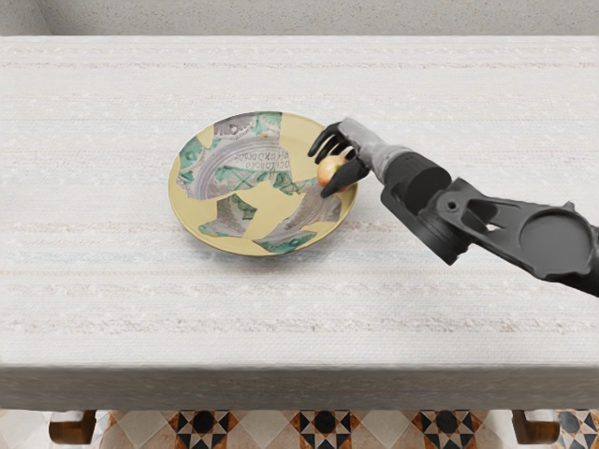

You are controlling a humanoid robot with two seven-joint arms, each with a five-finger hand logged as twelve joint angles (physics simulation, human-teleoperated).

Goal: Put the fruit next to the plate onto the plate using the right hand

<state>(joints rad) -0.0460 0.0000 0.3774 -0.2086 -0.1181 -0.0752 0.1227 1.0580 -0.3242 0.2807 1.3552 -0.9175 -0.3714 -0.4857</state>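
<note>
Head view, single frame. The right arm (505, 224) comes in from the right edge and reaches leftward across the table (112, 281) to the plate (201, 220).

The right hand (341, 157) sits at the plate's right rim. Its fingers (323, 145) are curled around the fruit (329, 171), with the thumb underneath, so this is a closed grasp with the fruit held in it.

The fruit is small, round and orange-yellow. It sits over the inner edge of the plate's right side, just inside the rim. I cannot tell whether it touches the plate or hangs slightly above it, because the fingers hide its upper part.

The plate is yellow with a broken green and grey pattern, and it lies flat near the middle of the table. The hand and wrist cover a short stretch of its right rim, and the rest of the plate shows fully.

The dark forearm lies low over the bare tabletop to the right of the plate. Patterned floor tiles (323, 428) show below the table's front edge.
</note>
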